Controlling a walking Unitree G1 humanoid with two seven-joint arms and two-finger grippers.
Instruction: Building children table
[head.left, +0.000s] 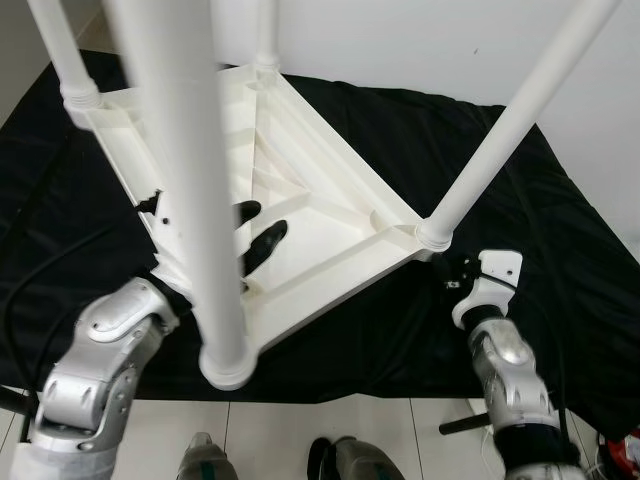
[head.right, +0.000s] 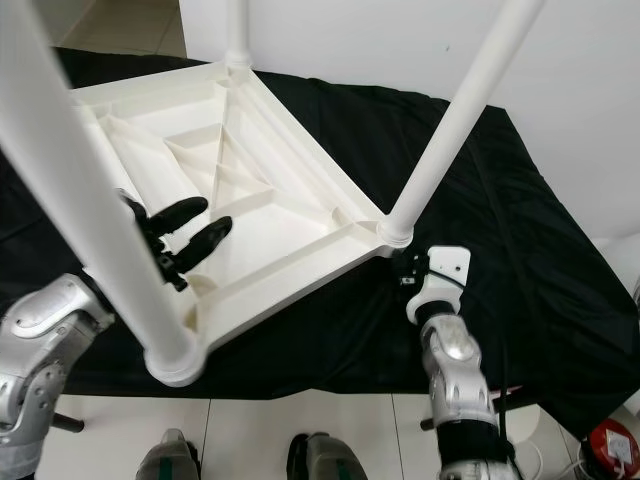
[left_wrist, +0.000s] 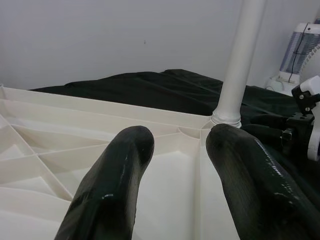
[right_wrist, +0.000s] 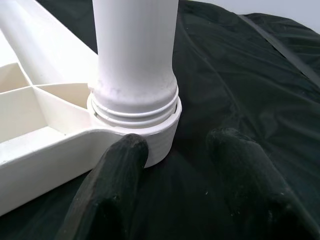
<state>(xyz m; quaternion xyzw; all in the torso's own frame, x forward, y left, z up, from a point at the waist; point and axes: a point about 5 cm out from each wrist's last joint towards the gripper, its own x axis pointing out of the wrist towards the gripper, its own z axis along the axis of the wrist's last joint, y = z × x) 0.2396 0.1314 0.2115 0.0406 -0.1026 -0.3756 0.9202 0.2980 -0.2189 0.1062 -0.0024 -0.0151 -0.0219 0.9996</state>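
Four legs stand upright on the upturned table (head.right: 250, 215); my right claw (right_wrist: 175, 165), spread wide, faces the near-right leg (right_wrist: 135, 60); left claw (head.right: 190, 232) spread over the ribs.

One white tabletop (head.right: 250, 215), upside down; four white legs standing in its corner sockets: near-left (head.left: 195, 200), near-right (head.left: 505, 135), far-left (head.left: 62, 50), far (head.left: 265, 35); one black cloth (head.left: 480, 150) beneath; two grippers: left gripper (head.right: 190, 233), two black fingers apart; right gripper (right_wrist: 177, 195), two black fingers apart; one fan (left_wrist: 300, 55) by the wall.
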